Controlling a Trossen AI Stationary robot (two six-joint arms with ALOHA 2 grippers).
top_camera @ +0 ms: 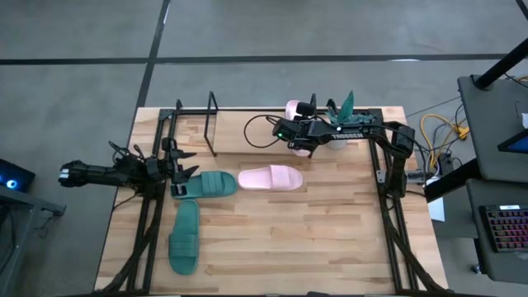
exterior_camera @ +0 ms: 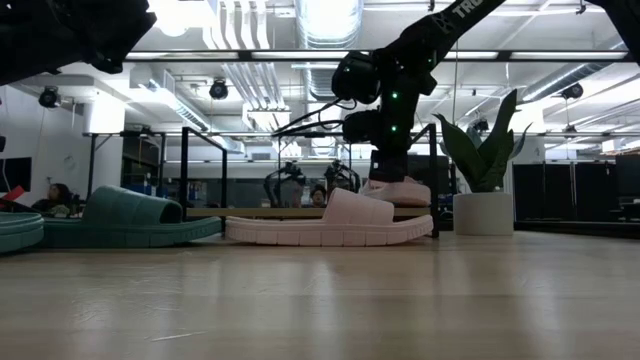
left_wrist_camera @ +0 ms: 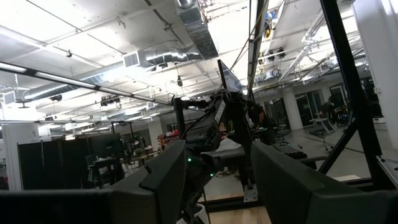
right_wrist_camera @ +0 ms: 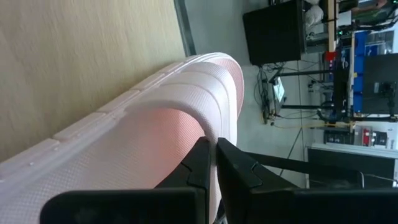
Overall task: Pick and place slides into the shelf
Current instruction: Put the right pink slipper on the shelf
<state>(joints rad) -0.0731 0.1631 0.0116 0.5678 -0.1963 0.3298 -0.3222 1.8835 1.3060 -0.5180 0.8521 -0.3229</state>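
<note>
Right wrist view: right tool (right_wrist_camera: pixel 216 163) grips pink slide (right_wrist_camera: pixel 149 118).

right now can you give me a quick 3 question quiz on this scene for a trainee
1. True or false: the right gripper is shut on a pink slide.
2. How many slides lie flat on the table?
A. two
B. three
C. four
3. Fill in: the left gripper is next to a ____ slide.

Key: 1 true. 2 B: one pink slide on the table and two green, the second green slide nearer the front. 3 green.
</note>
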